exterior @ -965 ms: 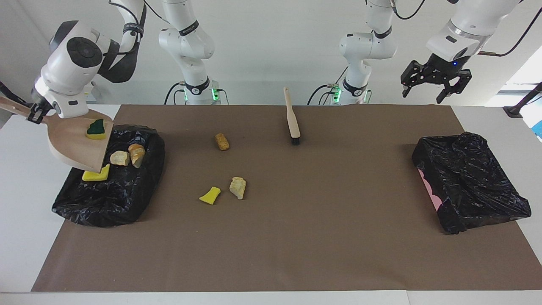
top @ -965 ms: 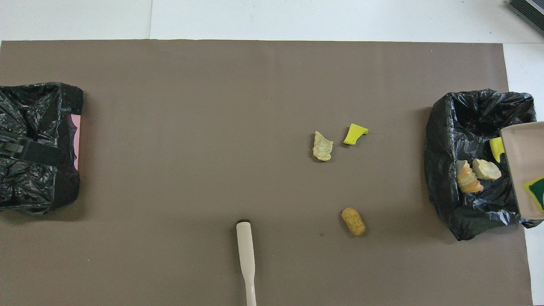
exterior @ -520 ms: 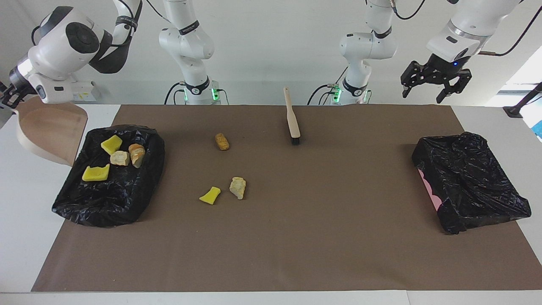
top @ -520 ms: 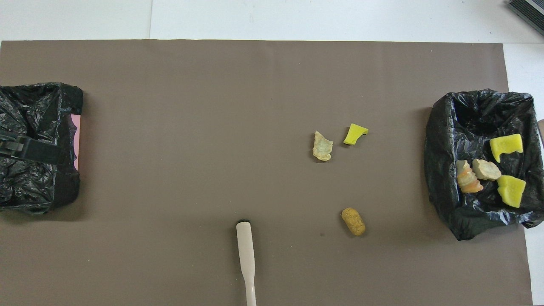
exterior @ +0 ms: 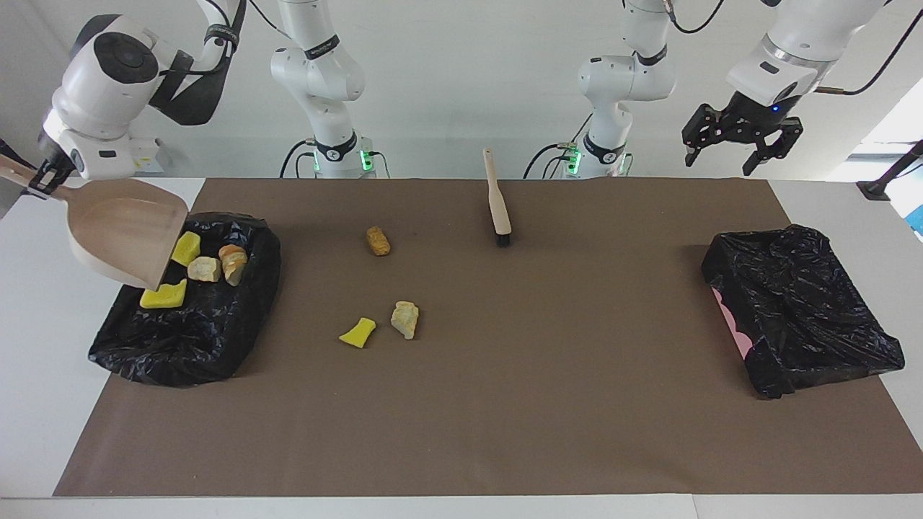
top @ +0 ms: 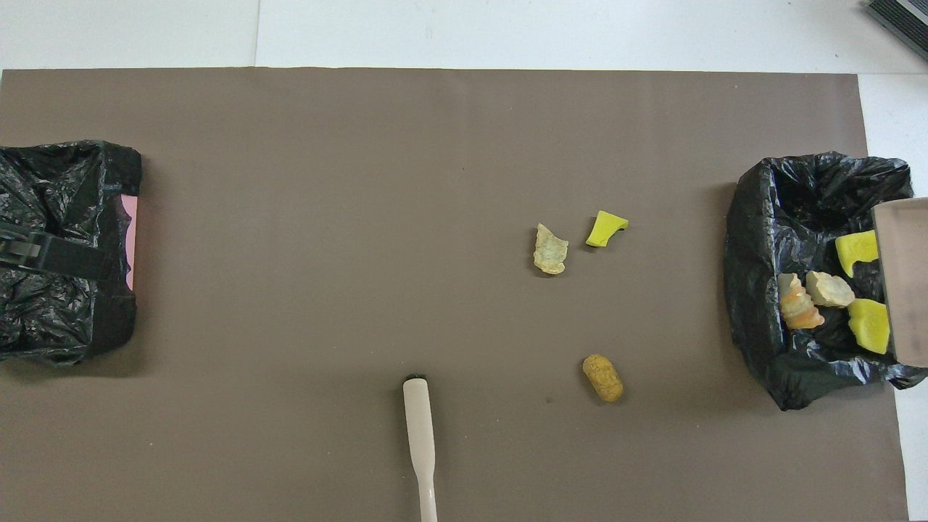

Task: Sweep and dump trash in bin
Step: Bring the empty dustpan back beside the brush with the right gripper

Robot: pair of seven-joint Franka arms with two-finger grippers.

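Note:
My right gripper (exterior: pixel 43 182) is shut on the handle of the beige dustpan (exterior: pixel 126 231), which hangs empty and tilted over the edge of the black-bagged bin (exterior: pixel 187 339) at the right arm's end. In that bin lie two yellow sponge pieces (exterior: pixel 186 247) (exterior: pixel 164 294), a pale lump (exterior: pixel 204 269) and a bread-like chunk (exterior: pixel 233 263). On the mat rest a brown chunk (exterior: pixel 377 240), a yellow sponge piece (exterior: pixel 358 333) and a pale lump (exterior: pixel 405 318). My left gripper (exterior: pixel 743 143) waits open, high over the left arm's end.
The beige brush (exterior: pixel 497 198) lies on the brown mat (exterior: pixel 505 404) near the robots, bristles pointing away from them. A second black-bagged bin (exterior: pixel 800 317) with nothing seen inside sits at the left arm's end. From above, the dustpan (top: pixel 902 283) covers part of the bin (top: pixel 754 290).
The green-topped sponge slid out of the dustpan into the bin, yellow side up. The pan swung off past the bin's edge, then came back over it, empty. The left arm stayed still.

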